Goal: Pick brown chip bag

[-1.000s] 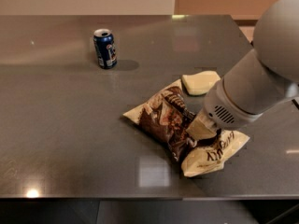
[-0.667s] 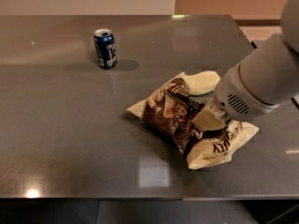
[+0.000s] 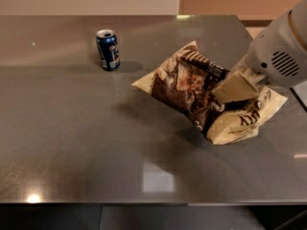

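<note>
Gripper (image 3: 219,84) in the camera view sits right of the table's centre, at the end of the white arm reaching in from the right edge. It is clamped onto the middle of the brown chip bag (image 3: 181,84), one pale finger (image 3: 235,86) lying across the bag's dark face. The bag is tilted: its lower cream end (the one with the lettering) is raised off the grey table (image 3: 72,143), and its left cream tip also appears raised over a shadow. A blue can (image 3: 108,49) stands upright well apart to the left, farther back.
</note>
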You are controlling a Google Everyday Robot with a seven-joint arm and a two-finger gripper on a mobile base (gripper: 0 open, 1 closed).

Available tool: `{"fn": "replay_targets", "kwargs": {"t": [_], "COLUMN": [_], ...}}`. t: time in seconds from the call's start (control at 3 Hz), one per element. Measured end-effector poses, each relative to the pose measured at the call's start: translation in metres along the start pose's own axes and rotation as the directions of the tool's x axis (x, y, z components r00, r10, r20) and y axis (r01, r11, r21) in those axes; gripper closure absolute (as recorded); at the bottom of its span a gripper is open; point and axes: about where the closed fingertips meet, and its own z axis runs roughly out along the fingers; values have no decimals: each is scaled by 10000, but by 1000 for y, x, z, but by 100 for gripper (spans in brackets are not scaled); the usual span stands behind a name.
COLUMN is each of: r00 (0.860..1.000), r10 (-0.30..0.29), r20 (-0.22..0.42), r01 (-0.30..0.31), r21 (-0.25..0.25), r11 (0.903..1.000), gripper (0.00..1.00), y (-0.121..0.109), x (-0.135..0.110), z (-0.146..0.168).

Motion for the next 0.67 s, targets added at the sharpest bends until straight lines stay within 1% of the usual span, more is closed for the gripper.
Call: {"fn": "replay_targets", "kwargs": {"t": [0.33,0.67], "r00": [9966,9966], "r10": [-607,-607], "r20": [559,559], "r01": [607,607], "r21": [23,23], "r11": [9982,9982], "gripper": [100,100], "y": [-7,-7], "x": [-19,-19], "z": [-28,-28]}}
